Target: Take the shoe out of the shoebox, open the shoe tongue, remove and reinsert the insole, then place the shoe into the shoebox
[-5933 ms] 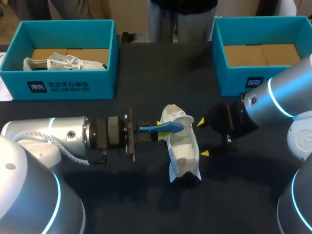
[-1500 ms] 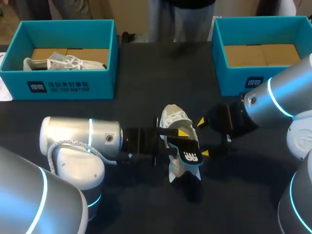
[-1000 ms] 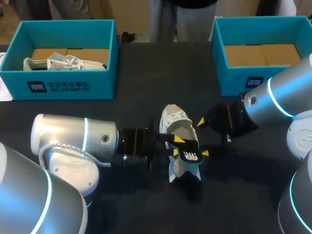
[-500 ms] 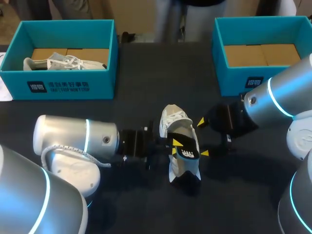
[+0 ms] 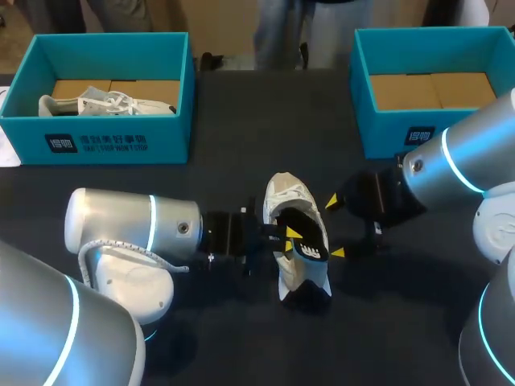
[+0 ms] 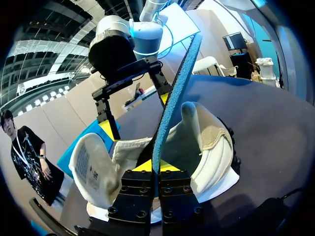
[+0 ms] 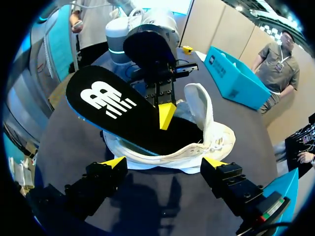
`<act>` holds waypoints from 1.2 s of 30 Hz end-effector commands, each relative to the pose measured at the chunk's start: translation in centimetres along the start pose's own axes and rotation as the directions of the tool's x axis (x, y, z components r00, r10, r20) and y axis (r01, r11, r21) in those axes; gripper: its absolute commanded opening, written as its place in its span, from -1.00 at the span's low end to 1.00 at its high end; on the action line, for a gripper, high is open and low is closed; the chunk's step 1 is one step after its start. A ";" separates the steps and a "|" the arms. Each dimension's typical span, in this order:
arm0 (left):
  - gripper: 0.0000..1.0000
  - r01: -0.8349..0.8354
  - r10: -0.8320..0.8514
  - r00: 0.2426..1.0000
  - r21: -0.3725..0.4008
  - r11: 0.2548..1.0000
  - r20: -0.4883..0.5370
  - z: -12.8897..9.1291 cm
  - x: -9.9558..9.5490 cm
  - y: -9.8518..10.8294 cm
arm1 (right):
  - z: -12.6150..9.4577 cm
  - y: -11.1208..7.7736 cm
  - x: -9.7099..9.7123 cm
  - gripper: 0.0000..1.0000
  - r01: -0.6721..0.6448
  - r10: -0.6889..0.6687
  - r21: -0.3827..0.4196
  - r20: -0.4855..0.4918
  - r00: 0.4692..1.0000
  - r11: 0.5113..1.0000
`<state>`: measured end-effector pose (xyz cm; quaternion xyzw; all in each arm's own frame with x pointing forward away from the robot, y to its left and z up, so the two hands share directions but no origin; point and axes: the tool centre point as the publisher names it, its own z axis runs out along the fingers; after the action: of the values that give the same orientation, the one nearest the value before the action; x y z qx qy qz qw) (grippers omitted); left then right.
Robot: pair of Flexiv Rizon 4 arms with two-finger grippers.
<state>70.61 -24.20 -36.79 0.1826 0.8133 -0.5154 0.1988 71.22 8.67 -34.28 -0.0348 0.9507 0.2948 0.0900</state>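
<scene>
Now the left end effector (image 5: 292, 239) pinches the insole (image 5: 312, 252) partly inside the shoe (image 5: 288, 195).

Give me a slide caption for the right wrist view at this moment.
Left gripper holds the black insole partway inside the white shoe; right gripper sits open just short of it.

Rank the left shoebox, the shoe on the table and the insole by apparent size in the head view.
1. left shoebox, clearly largest.
2. white shoe.
3. black insole, partly tucked inside the shoe, so only part shows.
</scene>
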 end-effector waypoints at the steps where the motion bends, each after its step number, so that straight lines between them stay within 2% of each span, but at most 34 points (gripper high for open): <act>1: -0.98 0.001 -0.001 1.000 -0.001 1.000 0.009 0.1 0.0 0.0 | 0.0 0.0 0.1 1.00 0.000 0.000 0.002 0.002 1.000 1.000; 3: -0.47 -0.003 0.002 1.000 0.009 1.000 0.016 -0.3 -0.1 -0.7 | 0.0 0.0 0.1 1.00 0.000 0.000 0.002 0.002 1.000 1.000; 6: -0.37 -0.011 0.011 1.000 0.020 1.000 0.021 -0.8 -0.2 -1.6 | 0.0 0.0 0.1 1.00 0.000 0.000 0.002 0.002 1.000 1.000; 10: -0.34 -0.015 0.014 1.000 0.028 0.999 0.019 -1.3 0.0 -2.4 | 0.0 0.0 0.1 1.00 0.000 0.000 0.002 0.002 1.000 1.000; 13: -0.35 -0.016 0.016 1.000 0.032 0.999 0.014 -1.6 0.1 -2.8 | 0.0 0.0 0.1 1.00 0.000 0.000 0.002 0.002 1.000 1.000; 18: -0.53 -0.012 0.011 1.000 0.039 0.999 0.006 -1.5 0.5 -3.5 | 0.0 0.0 0.1 1.00 0.000 0.000 0.002 0.002 1.000 1.000; 20: -1.00 -0.009 0.009 1.000 0.040 0.999 0.003 -1.1 0.6 -3.4 | 0.0 0.0 0.1 1.00 0.000 0.000 0.002 0.002 1.000 1.000; 27: -1.00 -0.027 0.027 0.999 0.022 0.999 -0.019 -0.1 0.7 -2.3 | 0.0 0.0 0.1 1.00 0.000 0.000 0.002 0.002 1.000 1.000; 36: -1.00 -0.050 0.050 0.999 -0.009 0.999 -0.004 -0.1 0.2 -0.8 | 0.0 0.0 0.1 1.00 0.000 0.000 0.002 0.002 1.000 1.000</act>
<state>69.85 -24.15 -35.96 0.2033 0.8097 -0.5086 0.2110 71.22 8.67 -34.28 -0.0348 0.9507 0.2948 0.0900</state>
